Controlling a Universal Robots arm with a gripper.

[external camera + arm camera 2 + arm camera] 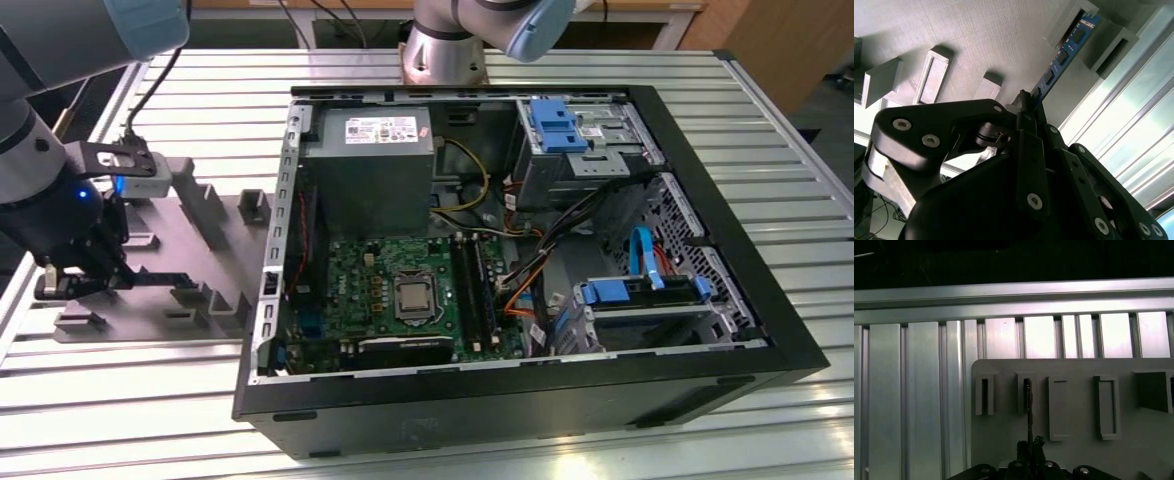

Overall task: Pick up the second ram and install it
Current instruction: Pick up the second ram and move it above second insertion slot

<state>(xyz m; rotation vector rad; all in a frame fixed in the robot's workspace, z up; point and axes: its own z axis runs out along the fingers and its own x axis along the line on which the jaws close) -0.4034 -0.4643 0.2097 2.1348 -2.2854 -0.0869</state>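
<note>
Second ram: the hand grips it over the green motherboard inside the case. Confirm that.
Not over the motherboard. The exterior view shows the hand gripping the second ram over the grey holder tray outside the case, at the exterior view's left.

Nothing here is legible. A pale label sits on top of the grey power supply inside the computer case, at the supply's end farthest from the motherboard; it carries a red mark and fine lettering, too small to read. Markings on the second ram are too blurred to tell.
</note>
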